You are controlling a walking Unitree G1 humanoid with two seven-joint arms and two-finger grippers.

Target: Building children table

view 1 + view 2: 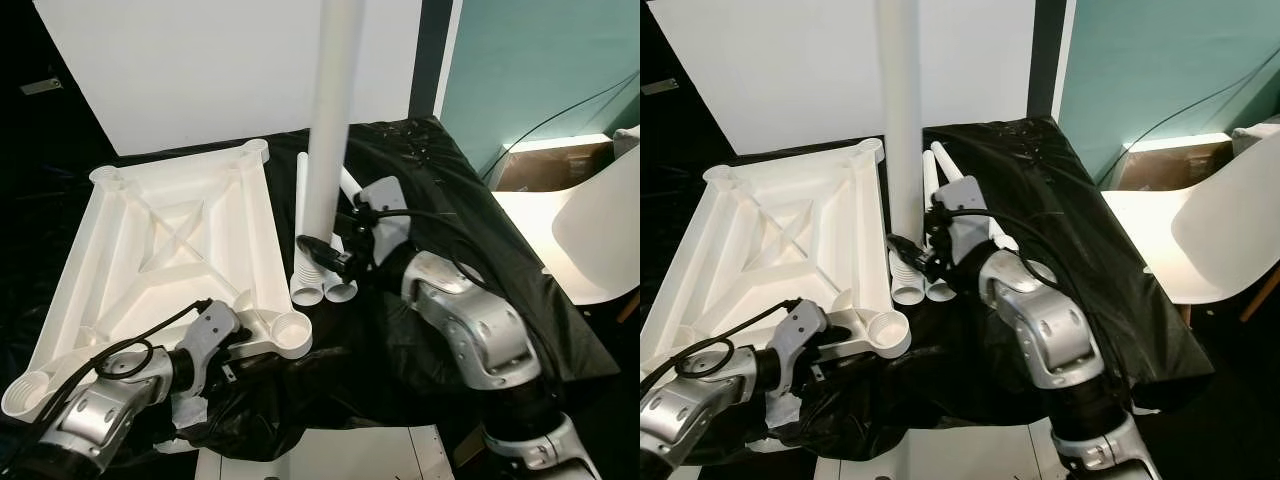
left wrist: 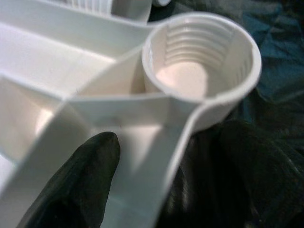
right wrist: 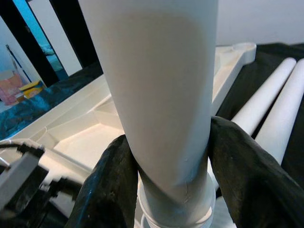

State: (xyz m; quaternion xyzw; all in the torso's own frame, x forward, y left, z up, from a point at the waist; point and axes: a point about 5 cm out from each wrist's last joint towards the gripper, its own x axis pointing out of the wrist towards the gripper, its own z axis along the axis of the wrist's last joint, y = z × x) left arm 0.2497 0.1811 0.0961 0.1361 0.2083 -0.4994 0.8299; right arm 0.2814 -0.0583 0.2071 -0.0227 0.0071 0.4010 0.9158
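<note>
Down low, the left tool [image 1: 238, 345] holds its open fingers astride the near edge of the white tabletop [image 1: 170, 240], right by a round corner socket [image 2: 202, 71]. That tabletop lies upside down on the black cloth [image 1: 450, 210] over the worktop. Next to it, the right tool [image 3: 166, 161] squeezes a tall white leg [image 1: 330, 130] and holds it standing up. Two more legs [image 3: 278, 109] lie flat on the cloth just beside it. A white chair [image 1: 600, 235] stands off to the right.

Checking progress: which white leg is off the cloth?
The upright leg clamped in the right gripper; the other legs lie flat on the black cloth.
</note>
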